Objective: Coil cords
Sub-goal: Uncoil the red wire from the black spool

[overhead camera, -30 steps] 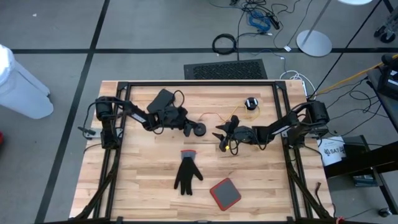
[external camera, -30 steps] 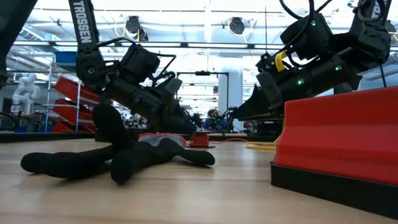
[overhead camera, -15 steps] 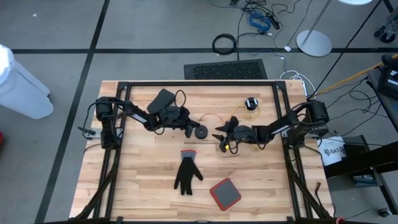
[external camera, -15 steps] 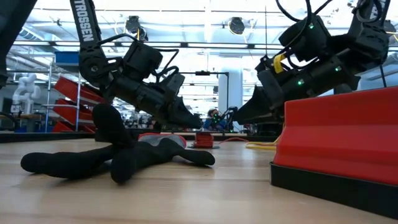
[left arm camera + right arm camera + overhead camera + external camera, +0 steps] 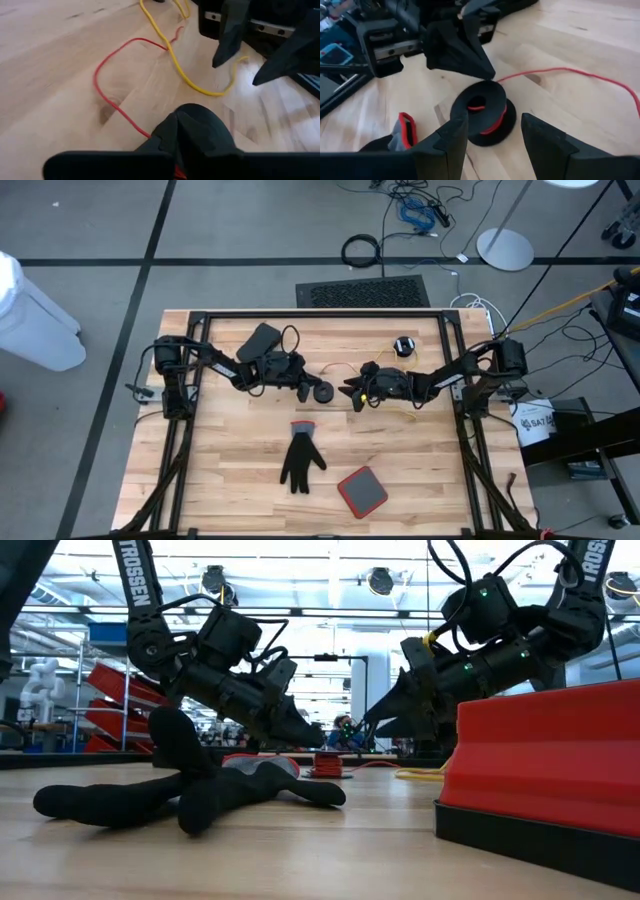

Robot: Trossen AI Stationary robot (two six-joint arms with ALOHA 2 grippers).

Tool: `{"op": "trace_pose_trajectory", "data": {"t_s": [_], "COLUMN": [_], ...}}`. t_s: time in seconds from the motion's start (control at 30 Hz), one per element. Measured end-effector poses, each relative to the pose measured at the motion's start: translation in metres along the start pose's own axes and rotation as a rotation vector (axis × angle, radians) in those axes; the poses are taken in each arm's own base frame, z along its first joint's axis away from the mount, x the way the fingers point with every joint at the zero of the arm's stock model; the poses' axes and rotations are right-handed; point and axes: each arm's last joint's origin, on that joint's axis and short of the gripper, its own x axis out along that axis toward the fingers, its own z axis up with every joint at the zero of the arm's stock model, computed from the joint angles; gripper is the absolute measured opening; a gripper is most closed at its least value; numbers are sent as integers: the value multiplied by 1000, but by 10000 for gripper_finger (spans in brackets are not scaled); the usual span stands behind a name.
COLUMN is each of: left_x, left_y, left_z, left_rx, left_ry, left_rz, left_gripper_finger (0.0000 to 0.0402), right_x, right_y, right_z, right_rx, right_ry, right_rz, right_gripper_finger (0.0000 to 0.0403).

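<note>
A black spool with red cord wound in its groove lies flat on the table's middle. Its loose red cord runs slack over the wood. My left gripper is shut, its tips down at the spool's left rim. My right gripper stands open just right of the spool, a finger toward either side, touching nothing. A yellow cord crosses the red one and leads toward a second black puck at the far right. My left gripper pinches the red cord between its shut fingertips, right where the cord leaves the spool. The fingers slant down from the table's left. From the tips the cord lies slack on the table. Whether the tips also touch the spool, I cannot tell.
A black glove lies near the front middle, with a red-edged grey pad beside it. A flat black object sits far left, behind my left arm. The table's frame rails run along its edges.
My right gripper has swung toward the table's far edge and a little left, closer to the spool, and has rolled about its own line, staying open. The spool and my left arm have kept their place.
</note>
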Motion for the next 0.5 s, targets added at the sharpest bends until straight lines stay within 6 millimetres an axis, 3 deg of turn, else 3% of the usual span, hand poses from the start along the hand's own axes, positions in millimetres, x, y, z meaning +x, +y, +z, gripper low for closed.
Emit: {"op": "trace_pose_trajectory", "data": {"t_s": [0.23,0.5], "left_x": [0,0], "left_y": [-1,2], "left_z": [0,-3], "left_rx": [-8,-39], "left_ry": [10,46], "left_rz": [-25,-8], "left_gripper_finger": [113,125], "right_x": [9,41], "right_y": [-8,-4], "right_z": [-8,-13], "right_rx": [58,61], "right_ry": [63,118], "right_rz": [-30,-15], "right_gripper_finger": [171,171]}}
